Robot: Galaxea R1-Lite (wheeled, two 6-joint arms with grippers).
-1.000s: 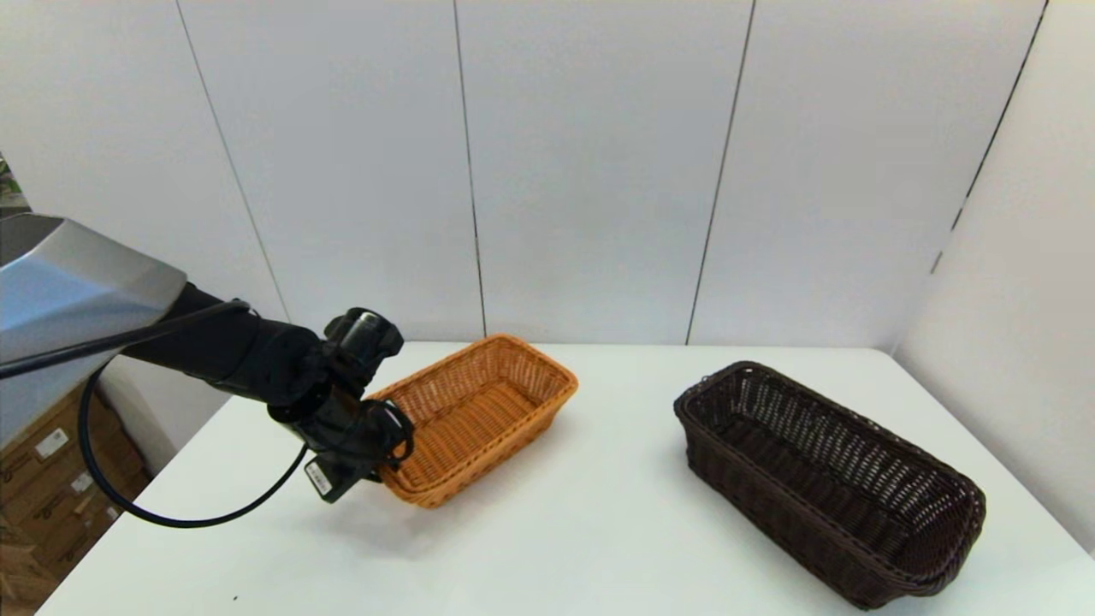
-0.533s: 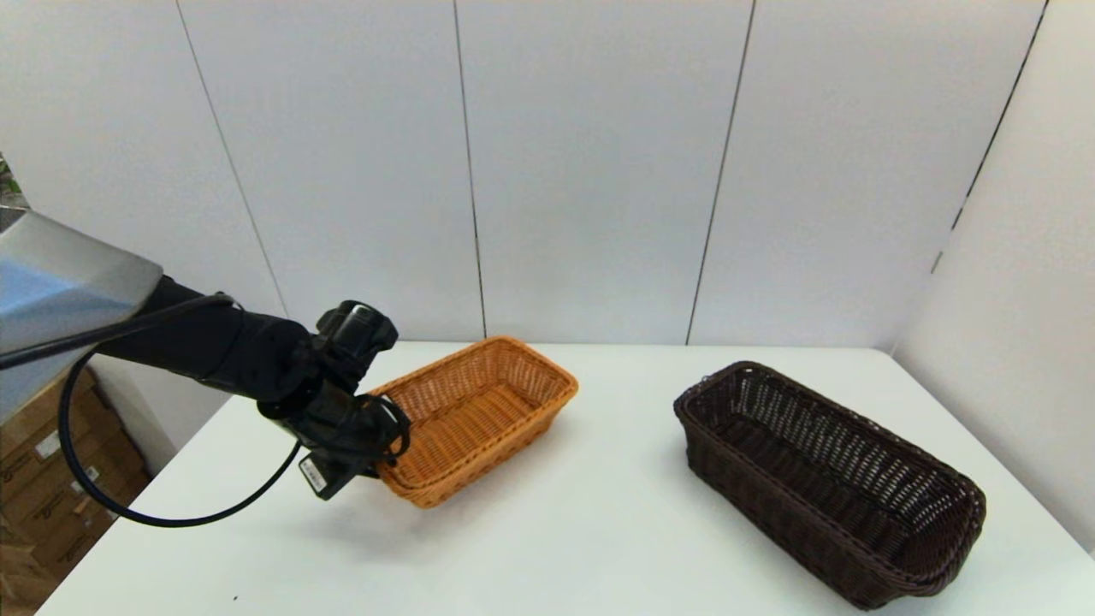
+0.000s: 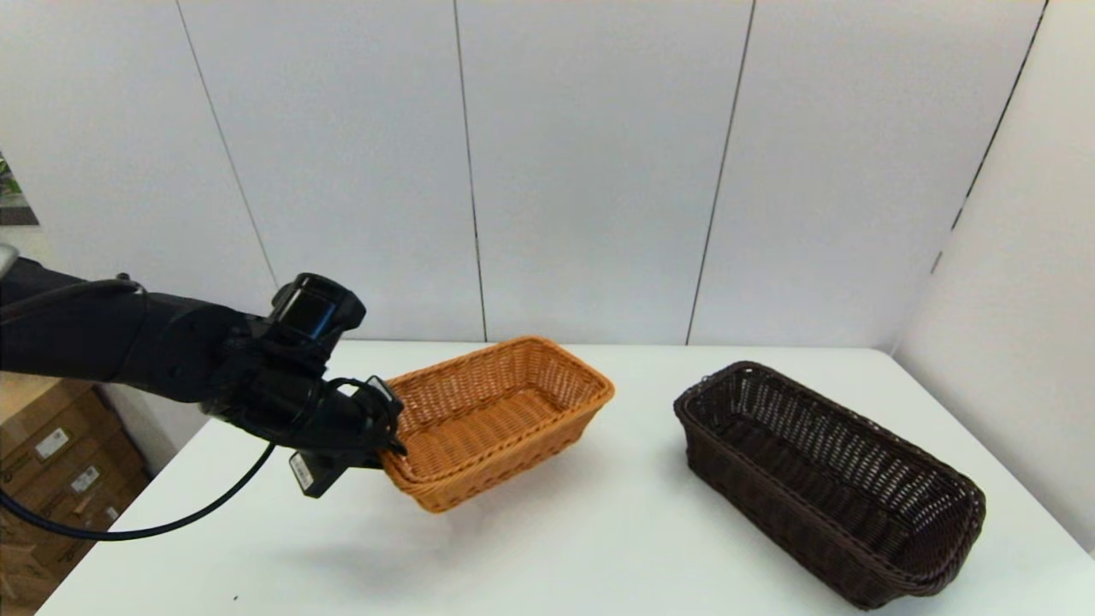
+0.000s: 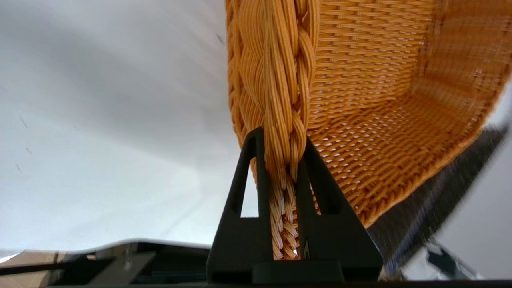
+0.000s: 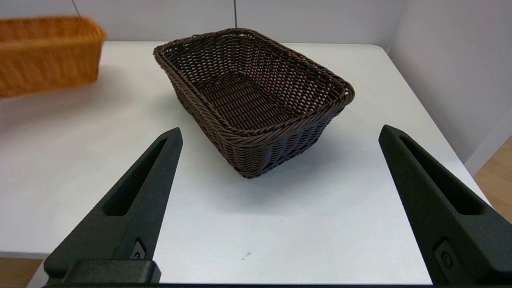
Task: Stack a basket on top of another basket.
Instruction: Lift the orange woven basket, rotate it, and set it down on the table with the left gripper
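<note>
The orange-tan basket [image 3: 505, 411] hangs tilted a little above the white table [image 3: 599, 547], left of centre. My left gripper [image 3: 389, 449] is shut on the braided rim of its near short end. In the left wrist view both fingers [image 4: 240, 200] pinch that rim of the orange basket [image 4: 380, 120], with the left gripper [image 4: 280, 138] closed tight around the braid. The dark brown basket [image 3: 821, 479] rests on the table at the right. In the right wrist view my right gripper [image 5: 281, 131] stands open, short of the dark basket [image 5: 252, 88], with the orange basket [image 5: 44, 52] far off.
White wall panels [image 3: 599, 171] stand behind the table and a side wall [image 3: 1026, 342] runs along its right edge. Cardboard boxes [image 3: 51, 479] sit on the floor beyond the table's left edge. Bare tabletop lies between the two baskets.
My left gripper has lifted the orange-tan basket off the table and swung its far end to the right, toward the dark basket. The dark basket has not moved.
</note>
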